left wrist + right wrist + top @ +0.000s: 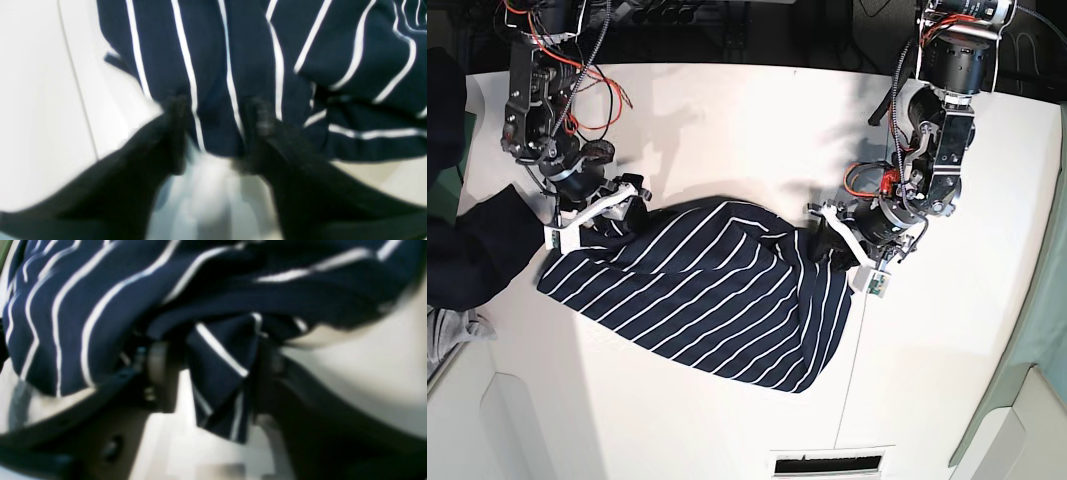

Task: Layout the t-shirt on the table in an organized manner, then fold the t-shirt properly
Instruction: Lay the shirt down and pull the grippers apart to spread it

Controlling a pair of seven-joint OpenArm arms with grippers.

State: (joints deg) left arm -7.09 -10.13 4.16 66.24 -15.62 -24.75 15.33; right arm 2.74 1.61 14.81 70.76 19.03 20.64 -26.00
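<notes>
The navy t-shirt (pixel 707 290) with thin white stripes lies crumpled and slanted across the middle of the white table (pixel 727 120). My right gripper (pixel 617 212) is at the shirt's upper left corner. In the right wrist view a bunched fold of the t-shirt (pixel 83 300) fills the right gripper (pixel 217 373), which is closing on it. My left gripper (pixel 827 245) is at the shirt's raised right edge. In the left wrist view the hem of the t-shirt (pixel 233 50) sits between the fingers of the left gripper (pixel 220 133), which is closing just above the table (pixel 33 100).
A plain dark garment (pixel 467 240) drapes over the table's left edge, with a grey cloth (pixel 447 335) below it. A thin seam (pixel 842 360) runs down the tabletop toward a slot (pixel 827 463) at the front edge.
</notes>
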